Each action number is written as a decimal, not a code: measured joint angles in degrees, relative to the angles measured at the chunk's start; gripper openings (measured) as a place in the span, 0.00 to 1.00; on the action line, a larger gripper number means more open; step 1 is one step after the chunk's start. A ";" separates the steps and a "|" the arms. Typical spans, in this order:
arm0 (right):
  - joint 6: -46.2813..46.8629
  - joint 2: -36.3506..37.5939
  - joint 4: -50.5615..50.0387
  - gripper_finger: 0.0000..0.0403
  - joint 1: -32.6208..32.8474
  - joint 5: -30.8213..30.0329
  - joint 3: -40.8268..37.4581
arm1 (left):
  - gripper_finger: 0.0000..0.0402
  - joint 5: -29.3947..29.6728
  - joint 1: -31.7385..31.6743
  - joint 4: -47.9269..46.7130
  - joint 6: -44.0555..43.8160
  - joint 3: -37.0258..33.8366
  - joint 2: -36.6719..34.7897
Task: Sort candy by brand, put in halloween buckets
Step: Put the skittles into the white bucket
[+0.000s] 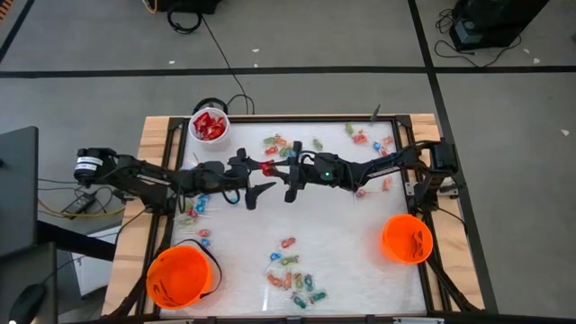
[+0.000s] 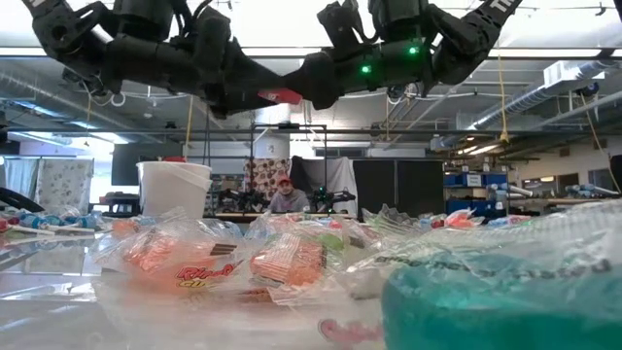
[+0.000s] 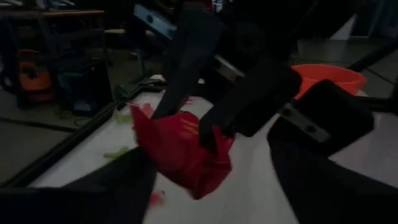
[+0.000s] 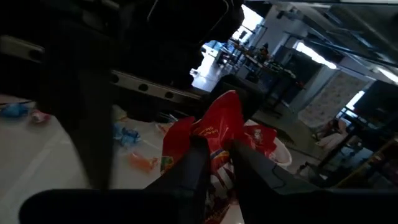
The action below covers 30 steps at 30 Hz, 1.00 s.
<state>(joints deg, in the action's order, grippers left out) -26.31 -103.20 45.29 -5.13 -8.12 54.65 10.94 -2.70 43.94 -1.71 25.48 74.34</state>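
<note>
The right arm's tool [image 4: 214, 149] pinches a crinkled red rectangular candy packet [image 3: 180, 149], its two dark fingers close together on the wrapper's lower half. The packet hangs above the middle of the white bench [image 1: 342, 243], directly between the two arms. The left arm's tool [image 1: 255, 183] faces it with fingers spread wide on either side, holding nothing. So this looks like a handover: the packet lies straight ahead of the left tool, inside its gap. The small white round pail [image 1: 209, 125] already holding red packets stands at the bench's far corner on the left arm's side, nearer that arm.
</note>
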 joint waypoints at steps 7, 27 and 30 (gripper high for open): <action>3.69 0.13 -0.34 0.26 0.32 -0.91 0.11 | 0.26 1.39 -0.04 -1.70 -0.16 -0.10 -2.87; 3.84 0.71 -6.96 0.30 7.26 -27.61 -0.01 | 0.09 19.86 -4.81 -39.95 -5.98 1.53 -27.96; 5.66 0.68 -8.08 0.30 7.32 -25.87 0.00 | 0.09 22.40 -10.15 -54.77 -9.23 6.08 -31.55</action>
<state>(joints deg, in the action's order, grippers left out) -20.65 -102.52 37.21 2.20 -34.00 54.65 33.34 -12.86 -10.83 -10.94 31.56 42.79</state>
